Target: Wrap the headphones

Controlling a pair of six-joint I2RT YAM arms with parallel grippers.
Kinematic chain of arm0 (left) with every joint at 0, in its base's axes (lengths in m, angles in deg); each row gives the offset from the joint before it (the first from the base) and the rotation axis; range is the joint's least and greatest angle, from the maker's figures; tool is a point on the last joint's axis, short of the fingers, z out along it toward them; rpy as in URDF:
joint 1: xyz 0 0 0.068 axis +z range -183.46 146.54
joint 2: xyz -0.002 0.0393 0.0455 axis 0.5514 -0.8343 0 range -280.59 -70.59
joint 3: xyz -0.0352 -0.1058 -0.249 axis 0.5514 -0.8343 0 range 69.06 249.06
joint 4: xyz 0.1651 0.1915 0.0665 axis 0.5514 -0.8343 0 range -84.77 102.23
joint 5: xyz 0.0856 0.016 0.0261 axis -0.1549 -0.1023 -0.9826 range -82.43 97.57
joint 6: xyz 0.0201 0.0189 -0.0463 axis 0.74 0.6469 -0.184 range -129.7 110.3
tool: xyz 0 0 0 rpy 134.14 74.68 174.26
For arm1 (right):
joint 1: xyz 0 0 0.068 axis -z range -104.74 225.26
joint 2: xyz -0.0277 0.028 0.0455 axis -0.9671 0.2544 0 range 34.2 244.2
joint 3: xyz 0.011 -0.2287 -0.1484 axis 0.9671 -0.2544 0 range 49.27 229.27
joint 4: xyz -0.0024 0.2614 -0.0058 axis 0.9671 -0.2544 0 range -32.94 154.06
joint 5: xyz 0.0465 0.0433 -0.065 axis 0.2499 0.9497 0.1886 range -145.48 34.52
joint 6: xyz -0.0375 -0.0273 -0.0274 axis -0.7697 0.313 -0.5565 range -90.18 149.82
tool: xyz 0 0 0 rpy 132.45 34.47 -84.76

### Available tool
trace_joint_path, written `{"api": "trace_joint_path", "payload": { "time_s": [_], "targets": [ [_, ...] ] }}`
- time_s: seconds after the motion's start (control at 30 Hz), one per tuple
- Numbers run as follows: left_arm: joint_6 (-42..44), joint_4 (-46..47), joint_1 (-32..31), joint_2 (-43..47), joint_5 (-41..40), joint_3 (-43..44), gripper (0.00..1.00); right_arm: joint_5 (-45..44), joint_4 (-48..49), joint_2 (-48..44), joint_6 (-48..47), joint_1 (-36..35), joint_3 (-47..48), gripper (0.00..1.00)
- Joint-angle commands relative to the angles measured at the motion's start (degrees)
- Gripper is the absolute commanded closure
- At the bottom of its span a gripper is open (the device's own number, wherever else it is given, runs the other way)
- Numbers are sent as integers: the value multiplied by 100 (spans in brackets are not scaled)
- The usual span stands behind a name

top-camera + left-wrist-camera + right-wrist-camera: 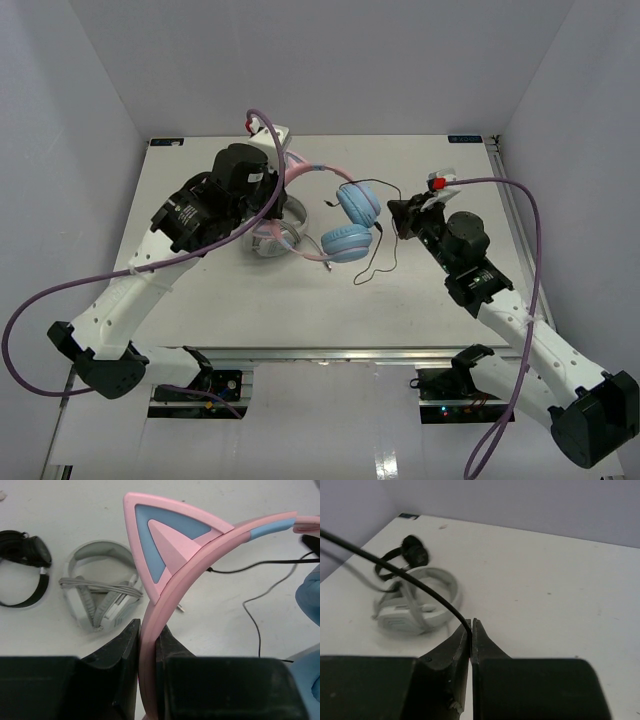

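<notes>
Left gripper (148,630) clamped on pink headband (200,555) of headphones (350,222), toward far edge of table (300,315); right gripper (471,626) pinched together on dark cable (415,580).

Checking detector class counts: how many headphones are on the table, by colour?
pink-and-blue cat-ear headphones: 1
grey-white headphones: 1
black headphones: 1
Total: 3
</notes>
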Motion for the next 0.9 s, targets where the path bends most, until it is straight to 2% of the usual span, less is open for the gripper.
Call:
{"api": "trace_joint_path", "payload": {
  "time_s": [0.0, 0.13, 0.17, 0.23, 0.33, 0.4, 0.67, 0.7, 0.77, 0.8, 0.87],
  "targets": [
    [-231, 5, 359, -156, -802, 26, 100, -1695, -93, 205, 887, 924, 115, 92],
    [-297, 84, 464, -137, -1154, -190, 100, -2330, -768, 391, 1595, 1884, 131, 92],
    [-297, 113, 464, -108, -1282, -214, 100, -2676, -867, 403, 1786, 2064, 51, 92],
    [-273, 146, 464, -83, -1570, -245, 100, -2796, -897, 407, 1973, 2448, -223, 92],
    [-325, 6, 482, -190, -2140, -177, 100, -2618, -907, 646, 2119, 2780, -360, 92],
    [-354, -10, 490, -244, -2208, -173, 100, -2363, -928, 885, 2169, 3007, -360, 92],
    [-335, 513, 501, -49, -1603, -487, 100, -1180, -867, 1504, 1936, 3065, -417, 92],
    [-343, 570, 508, 9, -1509, -529, 100, -1051, -861, 1545, 1807, 3059, -425, 90],
    [-359, 641, 508, 43, -1460, -535, 100, -844, -955, 1662, 1622, 3059, -359, 71],
    [-359, 648, 508, 56, -1453, -523, 100, -861, -1130, 1706, 1552, 3059, -253, 57],
    [-351, 665, 508, 91, -1444, -528, 100, -888, -1359, 1661, 1386, 3059, -86, 47]
  ]
}}
